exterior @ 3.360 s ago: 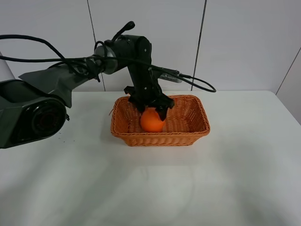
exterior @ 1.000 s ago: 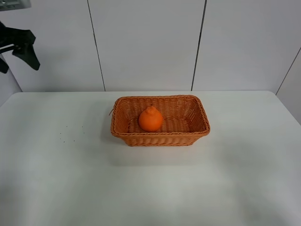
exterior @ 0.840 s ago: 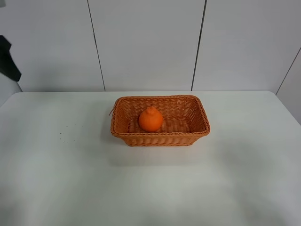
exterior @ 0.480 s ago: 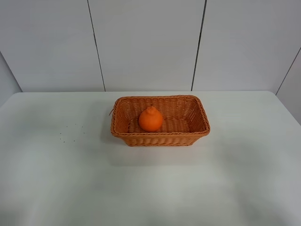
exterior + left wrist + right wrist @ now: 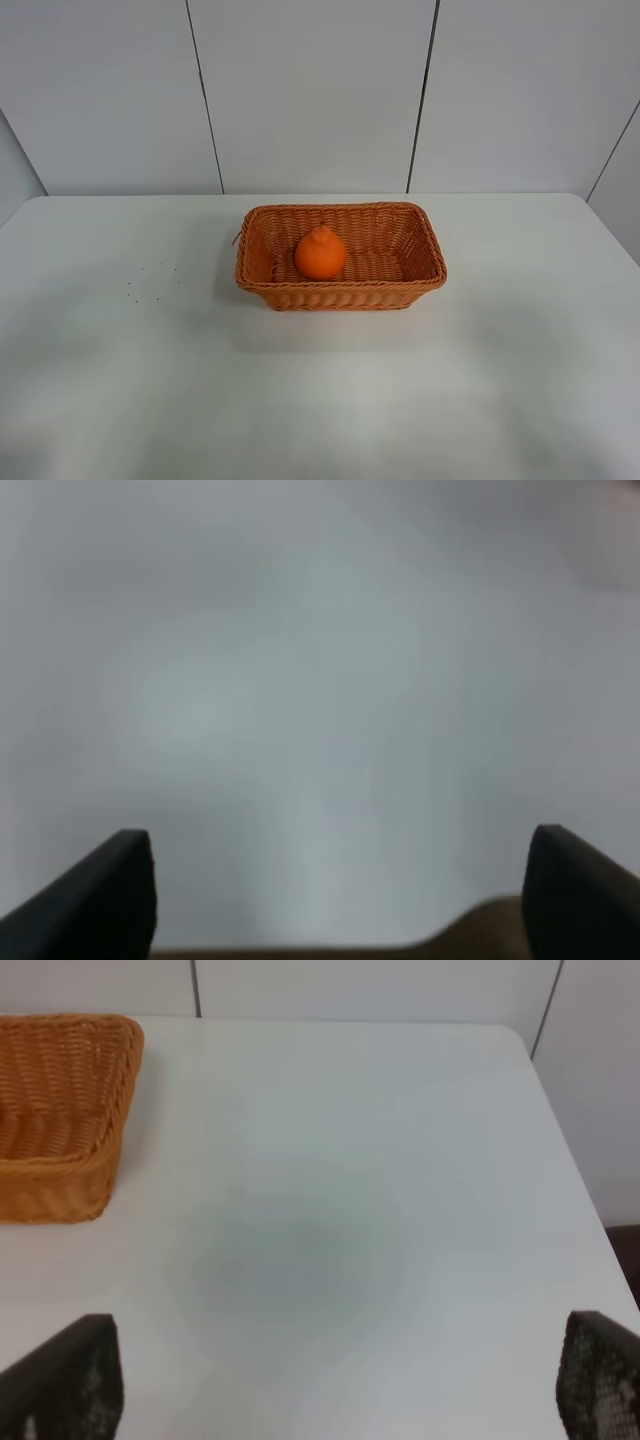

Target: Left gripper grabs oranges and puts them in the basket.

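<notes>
White table (image 5: pixel 320 400); orange (image 5: pixel 320 253) sits in wicker basket (image 5: pixel 425 275). Firm, round, likely rolls: grip across its middle. Left gripper (image 5: pixel 340 895) spread wide, empty.

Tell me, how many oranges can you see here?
1. The orange sits inside the basket, toward its left half, on the white table. None shows elsewhere; nothing seems hidden.

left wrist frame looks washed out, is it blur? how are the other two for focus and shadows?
Left wrist view: blank pale blur, only the dark fingertips and a brown shape at the bottom edge show. Exterior high view: sharp, even light, the orange and basket crisp, faint shadow on the table. Right wrist view: focused, diffuse grey shadow mid-table, no glare.
</notes>
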`<state>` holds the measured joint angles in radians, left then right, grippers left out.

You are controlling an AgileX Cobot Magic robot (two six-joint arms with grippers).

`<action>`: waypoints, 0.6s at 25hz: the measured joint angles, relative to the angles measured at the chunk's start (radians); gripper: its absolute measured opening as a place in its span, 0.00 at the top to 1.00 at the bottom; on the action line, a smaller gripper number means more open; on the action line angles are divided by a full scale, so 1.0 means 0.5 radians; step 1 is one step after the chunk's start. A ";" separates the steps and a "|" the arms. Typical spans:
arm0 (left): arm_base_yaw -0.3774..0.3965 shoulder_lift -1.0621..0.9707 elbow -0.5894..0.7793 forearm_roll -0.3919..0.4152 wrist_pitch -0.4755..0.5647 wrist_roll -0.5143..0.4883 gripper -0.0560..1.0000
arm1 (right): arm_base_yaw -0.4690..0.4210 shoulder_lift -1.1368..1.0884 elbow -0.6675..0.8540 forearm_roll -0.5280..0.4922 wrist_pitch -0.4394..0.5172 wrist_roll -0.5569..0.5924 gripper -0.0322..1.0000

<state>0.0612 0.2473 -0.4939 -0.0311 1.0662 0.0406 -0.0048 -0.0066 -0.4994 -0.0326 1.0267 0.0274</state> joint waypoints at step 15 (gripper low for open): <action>0.000 -0.493 0.002 0.007 -0.018 -0.022 0.14 | 0.000 0.000 0.000 0.000 0.000 0.000 0.30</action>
<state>0.0612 0.0009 -0.4928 -0.0278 1.0572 0.0298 -0.0048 -0.0066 -0.4994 -0.0326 1.0267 0.0274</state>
